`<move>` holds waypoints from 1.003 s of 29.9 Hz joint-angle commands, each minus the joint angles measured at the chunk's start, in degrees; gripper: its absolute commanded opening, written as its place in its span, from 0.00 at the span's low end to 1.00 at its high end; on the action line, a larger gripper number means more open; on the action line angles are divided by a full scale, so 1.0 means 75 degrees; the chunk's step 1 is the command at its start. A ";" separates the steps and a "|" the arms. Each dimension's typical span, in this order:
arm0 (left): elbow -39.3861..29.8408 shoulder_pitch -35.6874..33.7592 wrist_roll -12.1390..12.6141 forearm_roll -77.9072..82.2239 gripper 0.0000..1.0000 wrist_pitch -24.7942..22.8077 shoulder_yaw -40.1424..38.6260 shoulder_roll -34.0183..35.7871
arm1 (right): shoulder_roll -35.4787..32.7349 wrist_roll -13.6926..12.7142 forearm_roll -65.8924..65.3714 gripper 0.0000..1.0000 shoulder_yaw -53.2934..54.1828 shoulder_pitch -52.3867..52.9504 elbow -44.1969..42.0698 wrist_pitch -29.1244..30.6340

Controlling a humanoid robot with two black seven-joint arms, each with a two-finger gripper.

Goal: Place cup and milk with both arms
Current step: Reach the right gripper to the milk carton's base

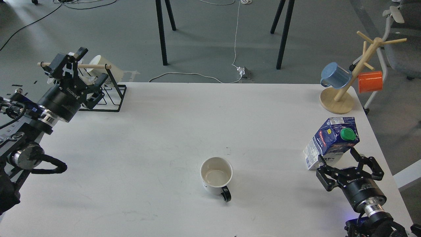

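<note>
While the right gripper [340,157] sits spread just in front of the milk [331,142], not clamped, the left gripper [67,59] hangs released over the black wire rack [110,95], hiding most of it. Between them the cup [216,175] stands alone mid-table [164,131]. Far right, a wooden mug tree [348,82] stands beyond the carton.
</note>
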 commanded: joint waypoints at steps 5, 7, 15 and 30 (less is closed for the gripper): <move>-0.0001 0.0004 0.0000 0.0000 0.99 0.0000 0.0001 0.0006 | 0.0209 0.0005 -0.0125 0.99 0.0012 -0.0015 -0.0011 -0.0065; -0.0001 0.0004 0.0000 0.0000 0.99 0.0000 0.0001 0.0006 | 0.0209 0.0005 -0.0125 0.99 0.0012 -0.0015 -0.0034 -0.0065; 0.0035 0.0015 0.0000 0.0000 0.99 0.0000 0.0012 -0.0017 | 0.0314 -0.0007 -0.0125 0.99 0.0035 0.0020 -0.0327 -0.0042; 0.0046 0.0039 0.0000 0.0011 0.99 0.0000 0.0024 -0.0041 | 0.0912 0.0005 -0.0137 0.99 0.0117 0.0160 -0.0691 -0.0042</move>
